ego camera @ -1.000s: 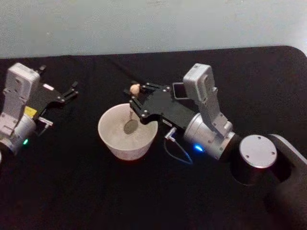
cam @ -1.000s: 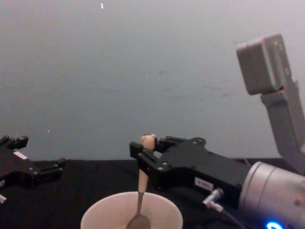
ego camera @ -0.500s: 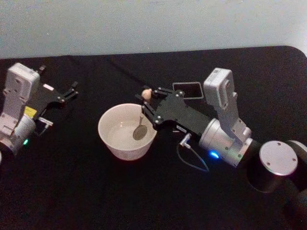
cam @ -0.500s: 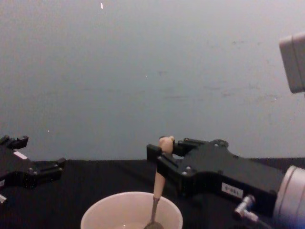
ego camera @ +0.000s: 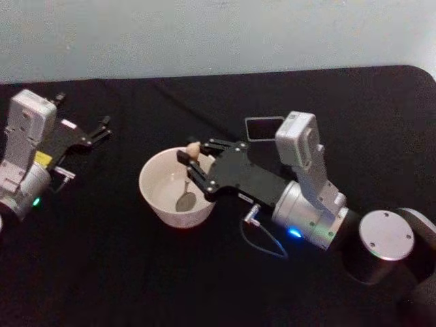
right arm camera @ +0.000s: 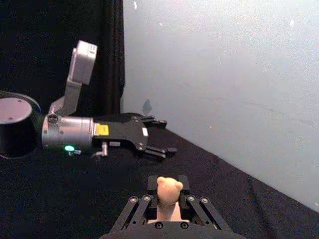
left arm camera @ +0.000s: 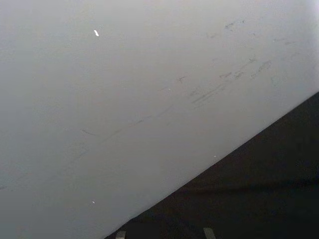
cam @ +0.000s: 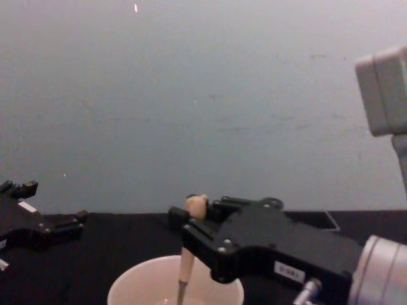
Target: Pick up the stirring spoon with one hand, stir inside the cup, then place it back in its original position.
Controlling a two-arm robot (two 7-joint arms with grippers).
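Right gripper (ego camera: 194, 155) fingers are clamped on the spoon (ego camera: 189, 178) handle just under the bear knob. The spoon hangs near upright with its dark bowl down inside the cup (ego camera: 152, 172), so I'd call this mid-stir. The left gripper (ego camera: 102, 129) is parked far left above the table (ego camera: 102, 272), fingers apart and holding nothing. Next call, by my guess: keep the circling inside the rim without bumping the wall, then lift clear and carry back to the holder (ego camera: 264, 127), which stands just behind the right arm, and lower the spoon bowl-first into its square mouth.
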